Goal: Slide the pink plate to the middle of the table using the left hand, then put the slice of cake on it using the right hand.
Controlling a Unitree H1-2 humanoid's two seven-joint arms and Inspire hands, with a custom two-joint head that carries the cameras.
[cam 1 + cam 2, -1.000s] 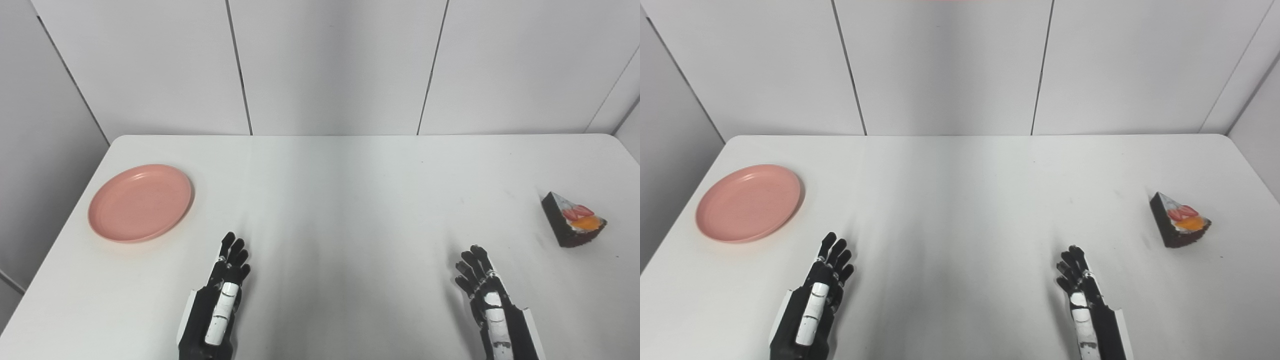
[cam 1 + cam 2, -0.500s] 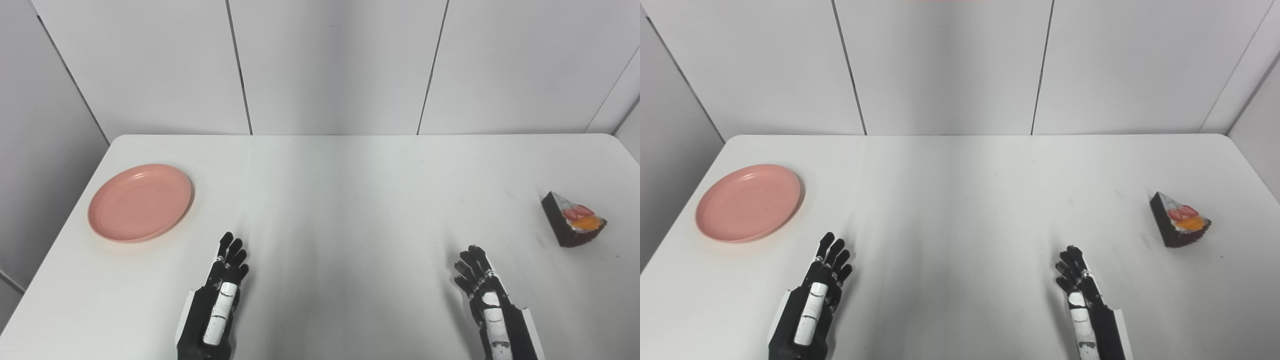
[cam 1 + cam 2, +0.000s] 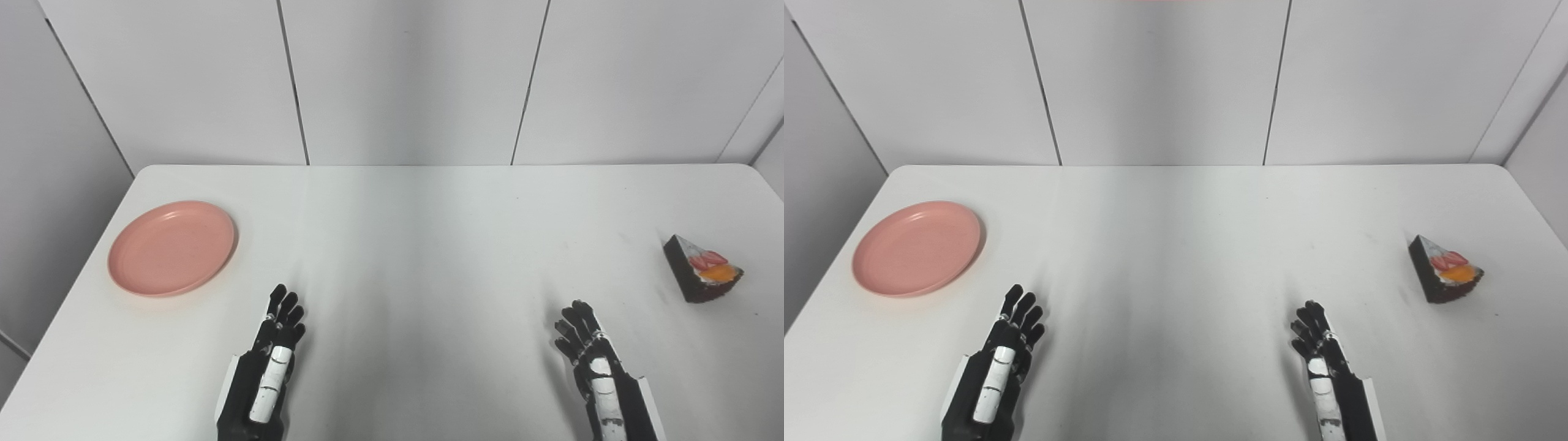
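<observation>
A round pink plate [image 3: 172, 247] lies empty at the table's left side, near the left edge. A dark chocolate cake slice [image 3: 702, 268] with strawberry and orange on top sits at the far right. My left hand [image 3: 269, 361] is open and empty, fingers straight and pointing forward, near the front edge, below and right of the plate. My right hand [image 3: 593, 362] is open and empty near the front edge, left of and nearer than the cake. Neither hand touches anything but the table area.
The white table [image 3: 416, 245] has rounded far corners and is bounded by grey wall panels [image 3: 404, 79] at the back and sides.
Both hands are in practically the same place as before. The plate and the cake have not moved.
</observation>
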